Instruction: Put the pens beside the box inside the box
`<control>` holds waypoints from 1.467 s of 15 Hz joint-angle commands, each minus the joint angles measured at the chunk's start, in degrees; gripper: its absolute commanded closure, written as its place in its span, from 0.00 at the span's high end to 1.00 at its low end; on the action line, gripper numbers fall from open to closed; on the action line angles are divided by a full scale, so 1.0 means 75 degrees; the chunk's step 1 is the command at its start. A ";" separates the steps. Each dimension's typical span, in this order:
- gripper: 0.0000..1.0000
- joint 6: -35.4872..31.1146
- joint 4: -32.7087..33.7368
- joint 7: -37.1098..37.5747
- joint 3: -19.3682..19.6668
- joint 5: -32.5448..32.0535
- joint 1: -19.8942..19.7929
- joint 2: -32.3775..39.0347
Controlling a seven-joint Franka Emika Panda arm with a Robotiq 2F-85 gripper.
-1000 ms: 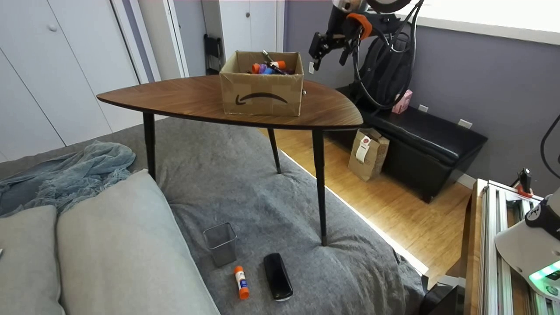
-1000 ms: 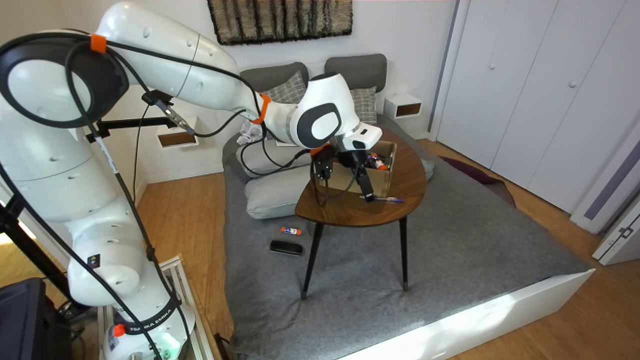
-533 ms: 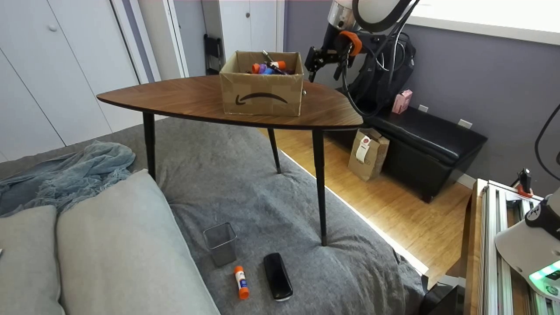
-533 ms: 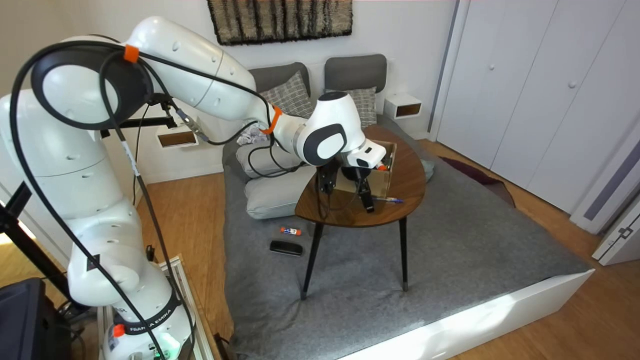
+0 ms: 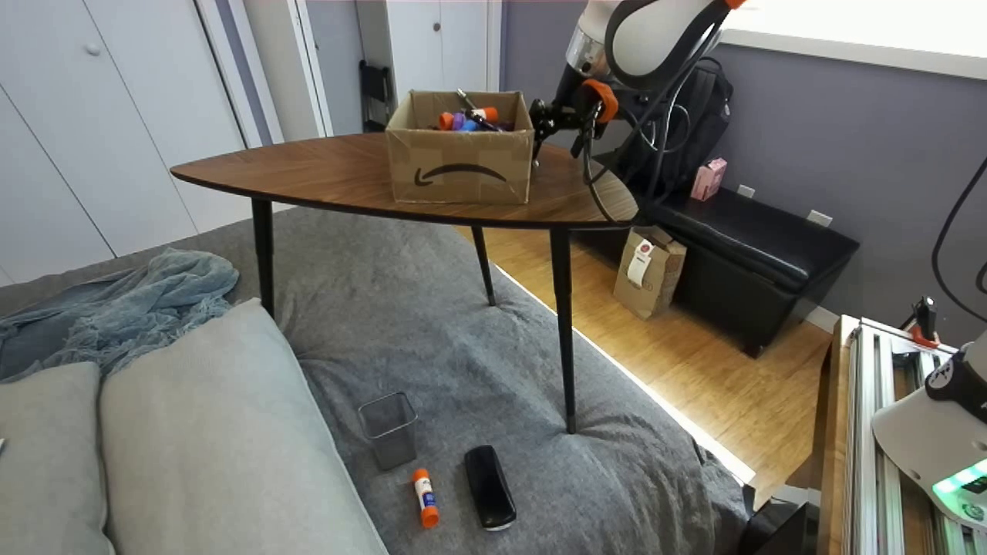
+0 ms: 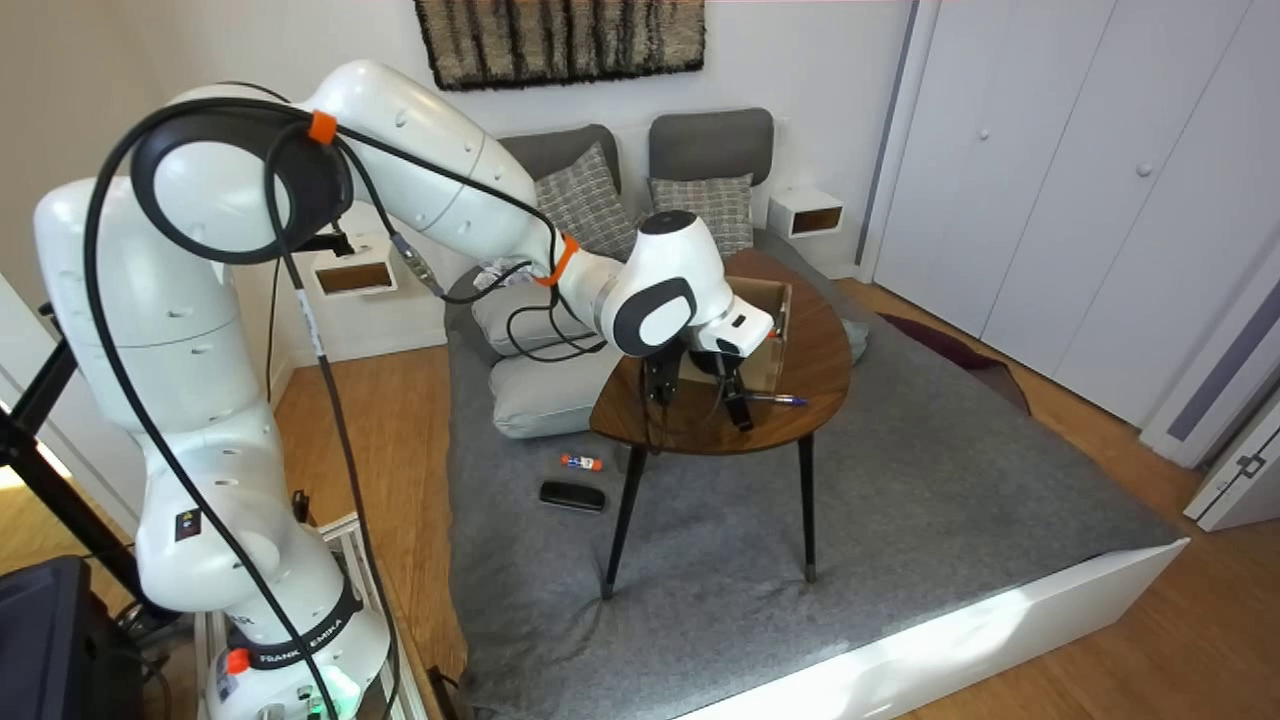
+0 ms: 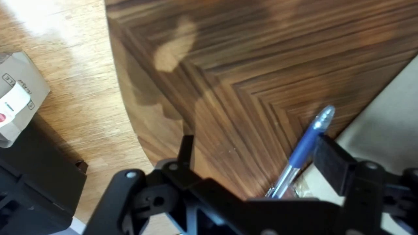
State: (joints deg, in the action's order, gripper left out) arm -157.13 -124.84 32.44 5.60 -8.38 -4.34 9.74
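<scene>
The box (image 5: 463, 166) is an open tan cardboard box on the wooden table, with pens and an orange-capped stick inside; it also shows in the wrist view (image 7: 385, 137). A clear pen with a blue grip (image 7: 302, 148) lies beside its wall, and also shows in an exterior view (image 6: 778, 399). A silvery bit shows at its lower end; whether it is another pen, I cannot tell. My gripper (image 7: 258, 153) is open, low over the table, with the pen between its fingers. The right finger overlaps the pen's edge near the box wall; contact is unclear. The gripper also shows in both exterior views (image 5: 557, 146) (image 6: 700, 398).
The wooden table (image 5: 308, 166) has a rounded edge near the gripper. On the grey bed are a wire cup (image 5: 388, 432), an orange-capped glue stick (image 5: 426, 497) and a black case (image 5: 490, 487). A paper bag (image 5: 650, 271) stands on the floor. Cables hang from the arm.
My gripper has come down to the table and closer to the box, staying open. In an exterior view the box and its contents have shifted very slightly left. The pen still lies beside the box.
</scene>
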 commanded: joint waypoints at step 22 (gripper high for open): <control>0.00 -0.0459 0.0176 0.0444 0.0884 -0.1691 0.0843 0.0059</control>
State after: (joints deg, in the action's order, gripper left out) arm -159.60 -124.13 30.94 9.62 -14.61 0.37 10.64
